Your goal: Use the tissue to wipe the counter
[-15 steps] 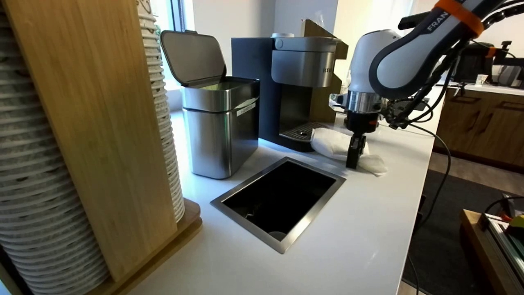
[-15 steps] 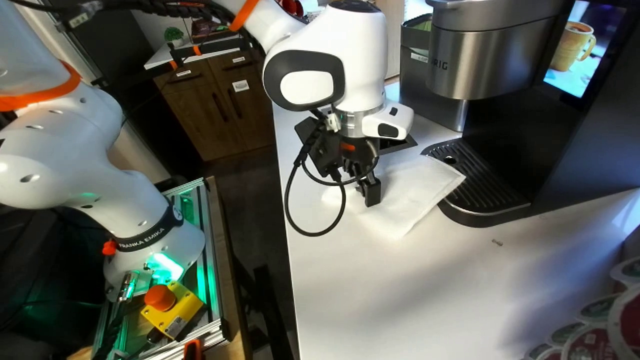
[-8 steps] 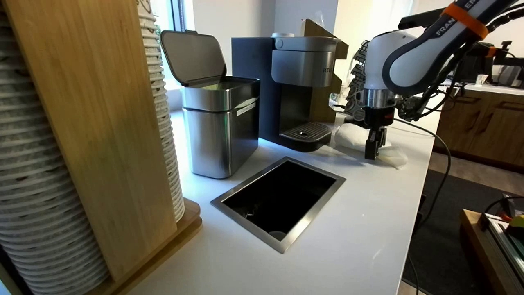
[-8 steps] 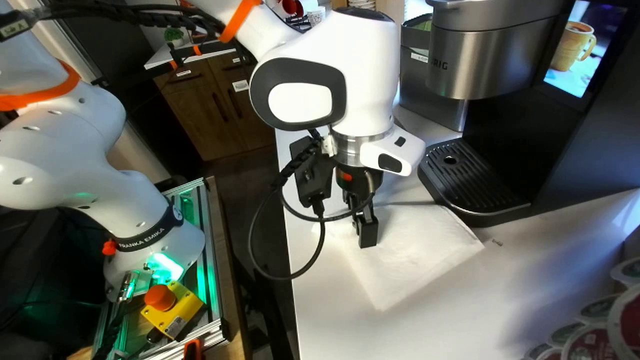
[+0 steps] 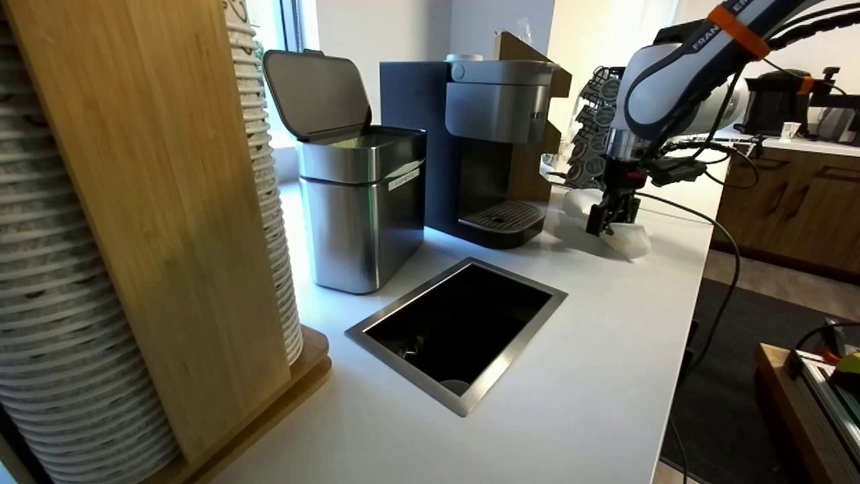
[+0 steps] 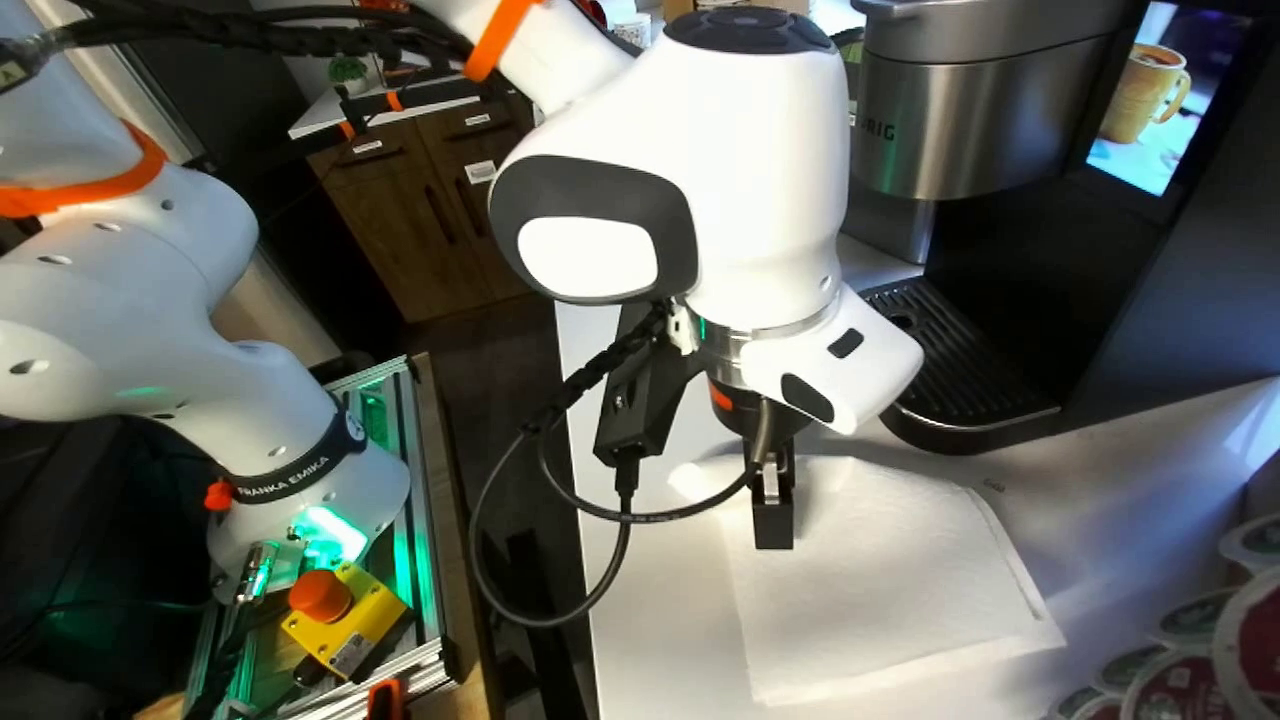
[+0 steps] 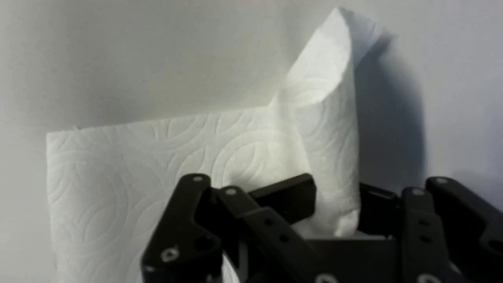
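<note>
Tissue (image 6: 900, 580): on the counter (image 5: 557, 417), apart from but near the drip tray (image 5: 504, 218) of the coffee machine (image 5: 497, 111); most of the sheet looks spread out, while in the wrist view one corner curls up off the surface.
Gripper (image 7: 338, 198): its fingers (image 7: 290, 196) stand only partly apart, and a bunched fold of the tissue fills the space between them, so you appear to have it held near one side.
Counter: getting the tissue down onto it looks done, and I judge you to be mid-wipe; how much you have covered cannot be told from these views.
Mark (image 6: 993, 485): a small dark speck, too small to identify, lies just beside the tissue's edge; that spot likely needs a pass.
Opening (image 5: 500, 359): apart from the tissue; if you mean to wipe the whole top, the stretch around it and beside the bin (image 5: 342, 228) is probably left.
Bin: its lid (image 5: 316, 94) is raised, but your task asks only for wiping, so throwing the tissue away need not count.
</note>
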`<state>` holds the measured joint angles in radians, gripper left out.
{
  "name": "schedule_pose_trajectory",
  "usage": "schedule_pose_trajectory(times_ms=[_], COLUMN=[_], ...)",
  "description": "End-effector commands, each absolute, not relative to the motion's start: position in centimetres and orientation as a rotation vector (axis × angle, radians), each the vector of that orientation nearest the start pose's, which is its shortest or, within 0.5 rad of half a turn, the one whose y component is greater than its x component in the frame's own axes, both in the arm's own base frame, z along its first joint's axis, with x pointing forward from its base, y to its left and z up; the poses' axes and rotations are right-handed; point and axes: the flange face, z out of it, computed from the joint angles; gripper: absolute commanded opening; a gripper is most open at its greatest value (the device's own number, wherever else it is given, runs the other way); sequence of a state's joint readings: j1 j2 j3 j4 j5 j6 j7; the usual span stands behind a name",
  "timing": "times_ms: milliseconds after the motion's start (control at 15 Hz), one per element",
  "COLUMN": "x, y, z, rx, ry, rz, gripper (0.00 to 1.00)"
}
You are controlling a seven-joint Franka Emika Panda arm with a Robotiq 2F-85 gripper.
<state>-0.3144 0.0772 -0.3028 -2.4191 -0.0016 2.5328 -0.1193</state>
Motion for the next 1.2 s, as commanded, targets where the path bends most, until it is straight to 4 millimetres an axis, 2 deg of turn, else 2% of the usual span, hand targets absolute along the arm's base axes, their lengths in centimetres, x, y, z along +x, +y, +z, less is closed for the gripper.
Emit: schedule_pose_trajectory(times_ms=[0, 200, 533, 733, 933, 1000, 1133], x=[41.0, 41.3, 41.9, 42.0, 41.6, 41.5, 41.1], y=[-27.6, -23.7, -17.8, -16.5, -16.5, -16.6, -16.7], z=[28.1, 28.4, 30.3, 31.7, 32.7, 33.1, 33.8], rx=[-3.079, -3.102, -3.104, -3.108, -3.112, -3.115, -3.112], ry=[0.745, 0.559, 0.332, 0.273, 0.271, 0.284, 0.288], rz=[-0.032, -0.009, 0.000, -0.006, -0.012, -0.019, -0.024], gripper=[0.00, 0.00, 0.00, 0.00, 0.00, 0.25, 0.31])
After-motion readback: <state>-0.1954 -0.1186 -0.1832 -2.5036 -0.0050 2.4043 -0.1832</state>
